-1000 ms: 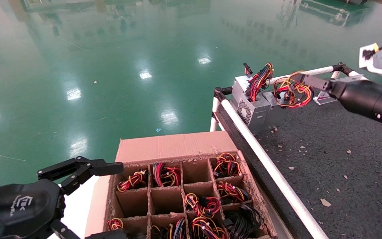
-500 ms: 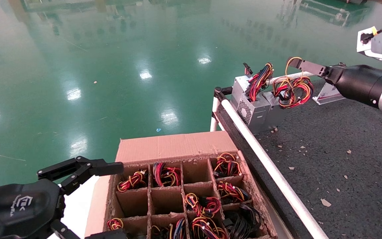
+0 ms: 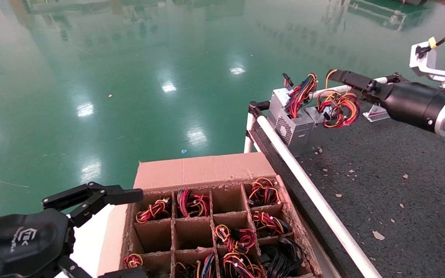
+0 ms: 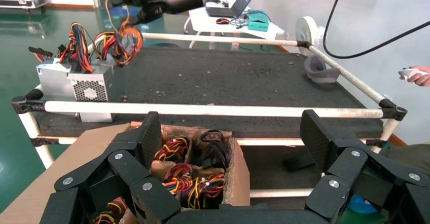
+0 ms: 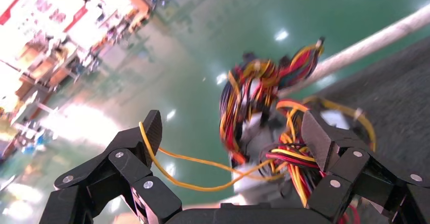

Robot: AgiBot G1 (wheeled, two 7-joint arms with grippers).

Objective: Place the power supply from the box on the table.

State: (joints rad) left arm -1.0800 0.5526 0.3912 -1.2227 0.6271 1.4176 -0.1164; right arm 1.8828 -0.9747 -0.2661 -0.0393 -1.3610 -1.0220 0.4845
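Note:
The power supply (image 3: pixel 320 127) stands on the table (image 3: pixel 381 173) at its far left corner. It is a plain silver unit with a looped red, yellow and black wire bundle (image 3: pixel 338 110) on top. My right gripper (image 3: pixel 342 87) hovers just above that bundle, open. In the right wrist view, one yellow wire (image 5: pixel 203 186) from the bundle (image 5: pixel 299 158) hangs over one finger (image 5: pixel 147 133). The box (image 3: pixel 203 170) sits below the table's left rail, with wire bundles in several cells. My left gripper (image 3: pixel 131 231) is parked open at the box's left side.
A second silver unit with a round-hole vent grille (image 3: pixel 290 129) stands touching the power supply, against the white corner rail (image 3: pixel 307 189). Cardboard scraps litter the dark table top. A grey bracket (image 3: pixel 377 113) lies behind the right arm. Green floor lies beyond.
My right gripper has risen off the wire bundle and shifted slightly left, drawing one yellow wire up with its finger. The power supply stays standing on the table. The left arm has not moved.

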